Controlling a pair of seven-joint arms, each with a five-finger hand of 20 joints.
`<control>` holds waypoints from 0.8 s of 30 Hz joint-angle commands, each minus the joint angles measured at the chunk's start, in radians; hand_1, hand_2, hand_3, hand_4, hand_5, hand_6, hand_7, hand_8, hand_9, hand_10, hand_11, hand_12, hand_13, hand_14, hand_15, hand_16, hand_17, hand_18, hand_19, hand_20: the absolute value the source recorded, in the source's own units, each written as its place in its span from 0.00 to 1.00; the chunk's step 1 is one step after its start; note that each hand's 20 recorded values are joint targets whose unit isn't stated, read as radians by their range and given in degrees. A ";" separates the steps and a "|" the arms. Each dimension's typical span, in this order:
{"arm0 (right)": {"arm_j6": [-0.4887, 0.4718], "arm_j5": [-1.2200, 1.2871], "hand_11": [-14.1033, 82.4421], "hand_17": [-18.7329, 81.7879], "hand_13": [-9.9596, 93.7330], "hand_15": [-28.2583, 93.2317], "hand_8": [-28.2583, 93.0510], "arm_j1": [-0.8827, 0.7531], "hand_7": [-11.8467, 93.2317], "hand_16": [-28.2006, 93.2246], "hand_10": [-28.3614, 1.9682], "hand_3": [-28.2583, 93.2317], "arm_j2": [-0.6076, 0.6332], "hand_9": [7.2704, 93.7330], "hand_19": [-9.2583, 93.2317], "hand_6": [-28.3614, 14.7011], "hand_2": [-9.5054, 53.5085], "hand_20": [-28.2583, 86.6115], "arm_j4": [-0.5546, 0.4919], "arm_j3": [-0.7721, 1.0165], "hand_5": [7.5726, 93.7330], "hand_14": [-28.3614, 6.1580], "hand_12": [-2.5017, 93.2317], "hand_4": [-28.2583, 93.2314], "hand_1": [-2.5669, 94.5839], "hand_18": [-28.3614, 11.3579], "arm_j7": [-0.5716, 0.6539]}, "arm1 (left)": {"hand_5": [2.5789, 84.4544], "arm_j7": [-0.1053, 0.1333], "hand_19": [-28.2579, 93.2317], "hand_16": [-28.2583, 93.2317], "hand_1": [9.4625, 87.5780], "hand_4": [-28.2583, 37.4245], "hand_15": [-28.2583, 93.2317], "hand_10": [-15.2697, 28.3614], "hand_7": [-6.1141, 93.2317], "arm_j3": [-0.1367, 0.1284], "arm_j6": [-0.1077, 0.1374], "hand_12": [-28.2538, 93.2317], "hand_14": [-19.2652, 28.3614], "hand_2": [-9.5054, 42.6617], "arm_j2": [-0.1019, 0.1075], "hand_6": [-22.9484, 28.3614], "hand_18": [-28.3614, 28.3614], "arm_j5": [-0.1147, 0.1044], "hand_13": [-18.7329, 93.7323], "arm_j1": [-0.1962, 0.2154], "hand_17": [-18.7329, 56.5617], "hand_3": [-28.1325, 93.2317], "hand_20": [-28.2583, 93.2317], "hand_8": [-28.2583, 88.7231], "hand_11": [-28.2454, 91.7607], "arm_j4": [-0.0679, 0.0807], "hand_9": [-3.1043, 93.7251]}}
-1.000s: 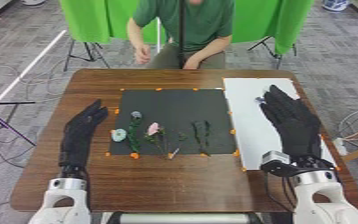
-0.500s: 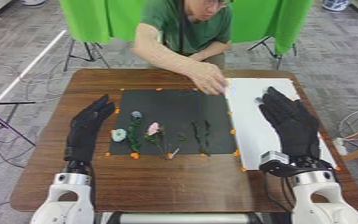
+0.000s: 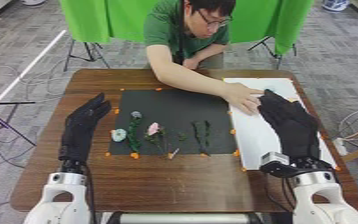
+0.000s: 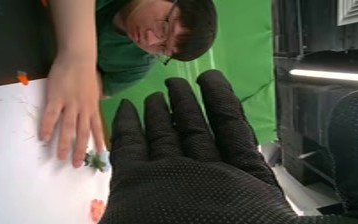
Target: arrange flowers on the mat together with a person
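In the head view my left hand (image 3: 85, 122) is open over the table, left of the dark mat (image 3: 171, 102). My right hand (image 3: 288, 117) is open above the white sheet (image 3: 257, 135); in the right wrist view this hand (image 4: 193, 185) has straight fingers and holds nothing. On the mat lie a blue flower (image 3: 136, 114), a pale flower (image 3: 119, 134), a pink flower (image 3: 153, 128) and green stems (image 3: 201, 136). A person's hand (image 3: 241, 96) is over the sheet beside my right hand. Close to its fingertips in the right wrist view is a small green flower piece (image 4: 95, 161).
The brown wooden table (image 3: 184, 180) runs around mat and sheet, with orange markers (image 3: 135, 155) along their edges. A person leans over the far side, an arm stretched across the mat. An orange-pink thing (image 4: 97, 210) lies on the sheet in the right wrist view.
The person has leaned in and stretched an arm over the table, the hand moving from the mat's far right corner onto the sheet. My left hand has shifted slightly; my right hand has hardly moved.
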 commanded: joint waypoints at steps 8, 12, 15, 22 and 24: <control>-0.013 -0.002 0.19 0.32 0.34 0.28 0.17 -0.027 0.17 0.31 0.40 0.85 -0.015 0.38 0.09 0.50 0.29 0.43 -0.007 0.004 0.43 0.50 0.13 0.08 0.09 0.49 0.015 | 0.49 -0.034 0.25 0.26 0.30 0.24 0.32 0.64 0.12 -0.085 -0.094 0.34 0.74 0.00 -0.027 0.57 0.73 0.208 0.47 0.010 0.27 0.76 0.37 0.19 0.34 -0.027 0.48; -0.010 -0.003 0.19 0.32 0.34 0.28 0.17 -0.027 0.18 0.31 0.40 0.85 -0.016 0.39 0.09 0.50 0.29 0.44 -0.009 0.001 0.44 0.49 0.13 0.08 0.10 0.49 0.020 | 0.49 -0.040 0.25 0.26 0.32 0.24 0.31 0.64 0.12 -0.099 -0.120 0.34 0.74 0.00 -0.029 0.57 0.71 0.264 0.47 0.009 0.27 0.76 0.37 0.19 0.34 -0.034 0.48; -0.009 -0.005 0.19 0.33 0.34 0.29 0.16 -0.026 0.18 0.31 0.40 0.85 -0.017 0.39 0.09 0.50 0.29 0.44 -0.009 0.002 0.44 0.49 0.13 0.08 0.10 0.49 0.020 | 0.50 -0.044 0.26 0.26 0.32 0.24 0.31 0.63 0.12 -0.103 -0.141 0.34 0.74 0.00 -0.031 0.57 0.71 0.255 0.47 0.008 0.31 0.76 0.38 0.19 0.34 -0.035 0.48; -0.011 -0.004 0.19 0.35 0.36 0.29 0.16 -0.022 0.17 0.31 0.39 0.85 -0.016 0.41 0.10 0.46 0.29 0.45 -0.005 0.002 0.46 0.47 0.13 0.08 0.10 0.52 0.023 | 0.51 -0.039 0.33 0.26 0.32 0.25 0.34 0.66 0.12 -0.091 -0.086 0.34 0.75 0.00 -0.025 0.58 0.71 0.208 0.50 0.016 0.40 0.75 0.44 0.19 0.35 -0.031 0.49; -0.013 -0.005 0.19 0.36 0.37 0.30 0.16 -0.023 0.17 0.31 0.39 0.85 -0.017 0.42 0.10 0.45 0.29 0.45 -0.005 0.002 0.47 0.47 0.13 0.08 0.10 0.52 0.023 | 0.52 -0.035 0.35 0.25 0.32 0.25 0.34 0.66 0.11 -0.086 -0.063 0.34 0.75 0.00 -0.024 0.60 0.72 0.192 0.50 0.018 0.43 0.75 0.45 0.19 0.35 -0.029 0.49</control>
